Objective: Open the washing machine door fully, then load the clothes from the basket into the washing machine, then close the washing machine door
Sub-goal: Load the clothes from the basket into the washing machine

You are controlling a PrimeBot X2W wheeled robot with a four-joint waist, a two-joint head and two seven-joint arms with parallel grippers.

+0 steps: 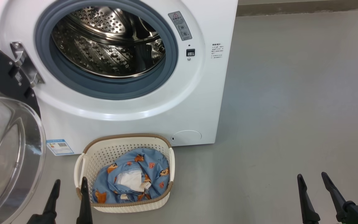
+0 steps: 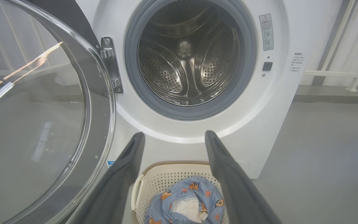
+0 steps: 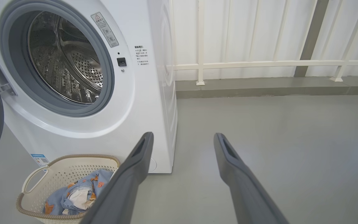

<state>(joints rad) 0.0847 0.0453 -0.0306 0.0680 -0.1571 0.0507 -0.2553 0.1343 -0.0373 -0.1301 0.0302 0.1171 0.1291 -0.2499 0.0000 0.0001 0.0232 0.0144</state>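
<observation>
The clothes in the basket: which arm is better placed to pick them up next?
Left, probably. The open left end effector is at the basket's left rim, the clothes close beside it. The open right end effector is over bare floor, well off to the side.

We can read no word or number on the washing machine (image 1: 197, 102); all its print is too small. On its white front, up and to the right of the drum opening, we see a grey label (image 1: 180, 25) headed by a red warning triangle (image 1: 175, 15), with fine lines and small pictures below that we cannot make out. Further right is a block of small black print (image 1: 217, 51), also unreadable. Low on the left of the front we find a blue sticker (image 1: 60, 147) with what looks like a code square, its lettering too fine to read.
</observation>
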